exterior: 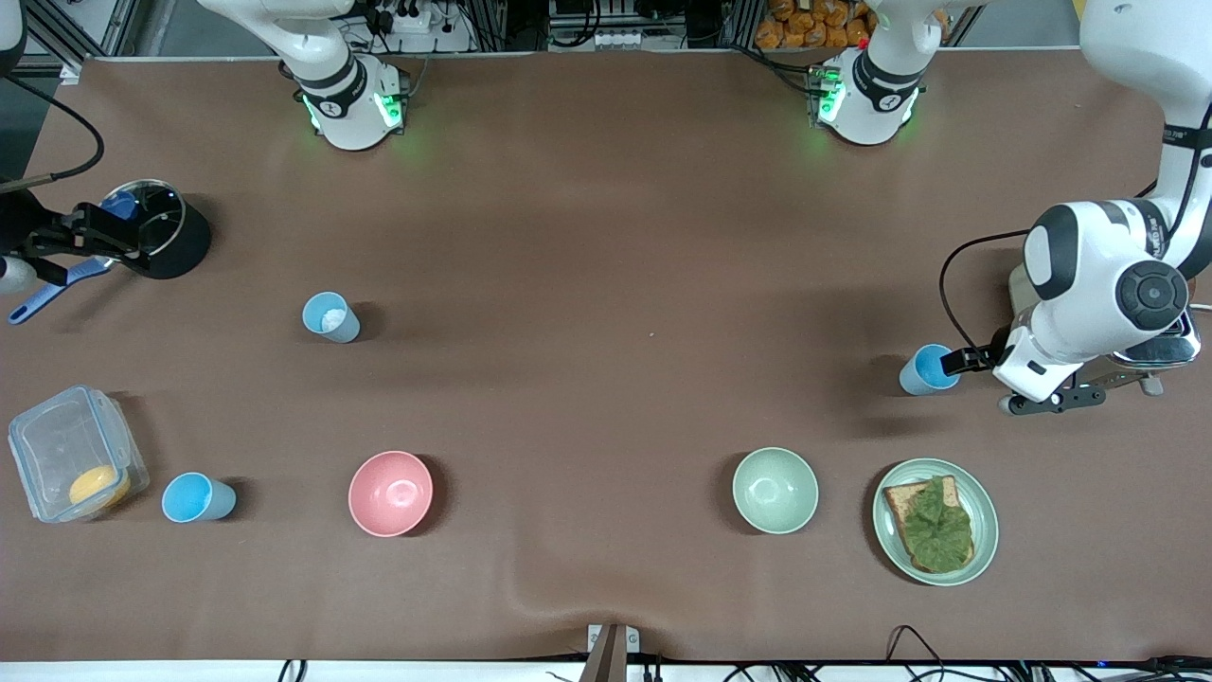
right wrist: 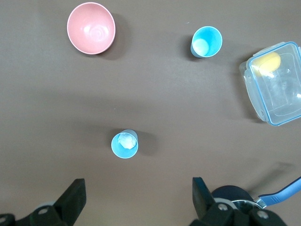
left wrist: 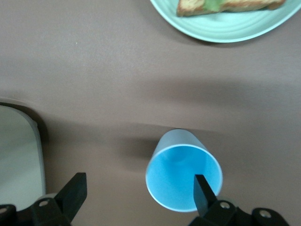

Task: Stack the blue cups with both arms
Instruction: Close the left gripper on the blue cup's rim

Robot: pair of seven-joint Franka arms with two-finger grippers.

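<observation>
Toward the left arm's end of the tabletop, the left end effector (left wrist: 138,190) hovers, fingers spread wide, above and short of one upright light-blue tapered plastic cup (exterior: 926,369)—judged light, smooth, slip-prone, best gripped across its rim—while the right end effector (right wrist: 136,197) waits open, empty.

Cups (exterior: 929,369) smooth plastic; bowls (exterior: 390,493) glossy glaze; table (exterior: 606,237) matt brown cloth; arms (exterior: 1103,284) glossy white; box (exterior: 71,455) clear plastic.
</observation>
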